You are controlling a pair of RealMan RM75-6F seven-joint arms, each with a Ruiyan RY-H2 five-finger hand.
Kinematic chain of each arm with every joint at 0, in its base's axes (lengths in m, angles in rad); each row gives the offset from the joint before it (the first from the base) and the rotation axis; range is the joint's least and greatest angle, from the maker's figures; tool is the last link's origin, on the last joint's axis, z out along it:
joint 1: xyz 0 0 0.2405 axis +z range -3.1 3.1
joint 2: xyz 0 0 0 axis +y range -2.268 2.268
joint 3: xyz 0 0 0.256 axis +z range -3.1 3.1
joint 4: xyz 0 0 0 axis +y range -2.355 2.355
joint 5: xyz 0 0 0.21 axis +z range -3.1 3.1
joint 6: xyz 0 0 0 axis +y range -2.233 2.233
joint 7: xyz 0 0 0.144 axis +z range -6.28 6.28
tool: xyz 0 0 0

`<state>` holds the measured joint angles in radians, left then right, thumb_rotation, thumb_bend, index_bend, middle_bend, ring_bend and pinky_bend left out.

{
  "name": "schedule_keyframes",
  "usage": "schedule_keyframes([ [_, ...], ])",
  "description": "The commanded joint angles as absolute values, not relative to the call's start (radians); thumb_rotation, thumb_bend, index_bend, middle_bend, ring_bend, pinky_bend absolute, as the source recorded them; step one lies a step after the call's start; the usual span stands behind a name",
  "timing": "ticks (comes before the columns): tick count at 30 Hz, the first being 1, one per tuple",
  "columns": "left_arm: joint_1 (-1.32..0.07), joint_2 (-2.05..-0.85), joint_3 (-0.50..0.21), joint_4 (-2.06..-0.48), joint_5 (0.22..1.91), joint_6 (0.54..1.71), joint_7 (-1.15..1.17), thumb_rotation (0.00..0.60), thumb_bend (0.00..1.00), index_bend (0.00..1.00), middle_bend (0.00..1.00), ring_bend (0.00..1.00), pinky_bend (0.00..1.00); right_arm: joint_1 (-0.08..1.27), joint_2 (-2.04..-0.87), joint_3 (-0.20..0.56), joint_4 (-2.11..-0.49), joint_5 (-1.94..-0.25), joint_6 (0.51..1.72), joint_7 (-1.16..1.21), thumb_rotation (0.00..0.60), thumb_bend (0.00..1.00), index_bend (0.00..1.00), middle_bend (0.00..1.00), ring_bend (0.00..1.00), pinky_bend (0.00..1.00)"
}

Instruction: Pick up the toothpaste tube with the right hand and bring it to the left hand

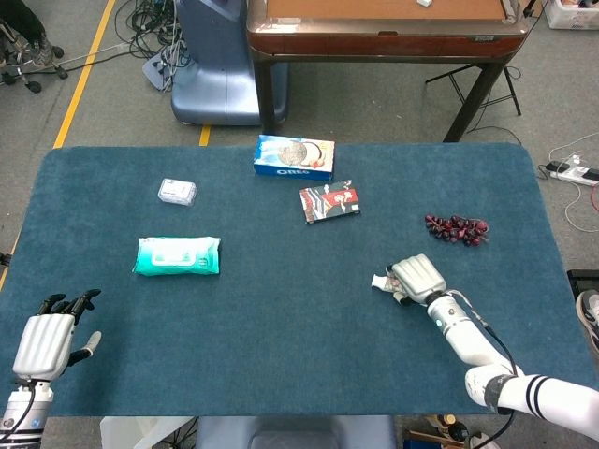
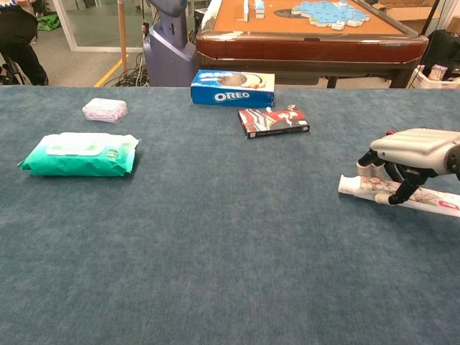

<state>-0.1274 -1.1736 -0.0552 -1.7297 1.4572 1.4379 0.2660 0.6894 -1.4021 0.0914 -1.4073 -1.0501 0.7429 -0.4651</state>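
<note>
Your dark blue felt-covered table [image 1: 281, 309] carries everything here. The largest item on it is the green soft pack of wet wipes [image 1: 177, 255], lying on the left half. At the far edge sits the blue Oreo biscuit box [image 1: 294, 157], and just beside it, nearer to you, the flat red and black packet [image 1: 329, 202]. A small clear plastic case [image 1: 177, 192] lies beyond the wipes. A bunch of dark red grapes [image 1: 456, 227] rests on the right side.

Your right hand [image 1: 416, 278] is grasping the white toothpaste tube [image 2: 402, 195] from above, fingers curled around its body; the tube lies roughly level with its cap end pointing left, on the right half of the table, nearer than the grapes. Whether it is off the cloth you cannot tell.

Your left hand [image 1: 49, 337] is released, holding nothing, fingers apart, at the near left corner, well apart from the tube.
</note>
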Motion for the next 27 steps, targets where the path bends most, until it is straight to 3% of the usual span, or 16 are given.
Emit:
schedule_keyframes([
  [1, -0.152, -1.152, -0.062, -1.742, 1.468, 1.410, 0.265, 0.600, 0.27, 0.20, 0.37, 0.39, 0.16, 0.726, -1.375, 0.107, -1.440, -1.043, 0.709, -0.465, 0.600, 1.00, 0.74, 0.72, 0.63, 0.55],
  [11, -0.272, -1.090, -0.101, -1.744, 1.483, 1.270, 0.221, 0.600, 0.27, 0.20, 0.38, 0.39, 0.16, 0.854, -1.304, 0.147, -1.513, -1.039, 0.579, -0.429, 0.600, 1.00, 0.80, 0.75, 0.68, 0.61],
  [27, -0.502, -1.026, -0.097, -1.738, 1.565, 0.977, 0.059, 0.600, 0.27, 0.17, 0.48, 0.43, 0.18, 1.042, -1.280, 0.222, -1.556, -1.317, 0.398, -0.205, 0.600, 1.00, 0.87, 0.80, 0.74, 0.67],
])
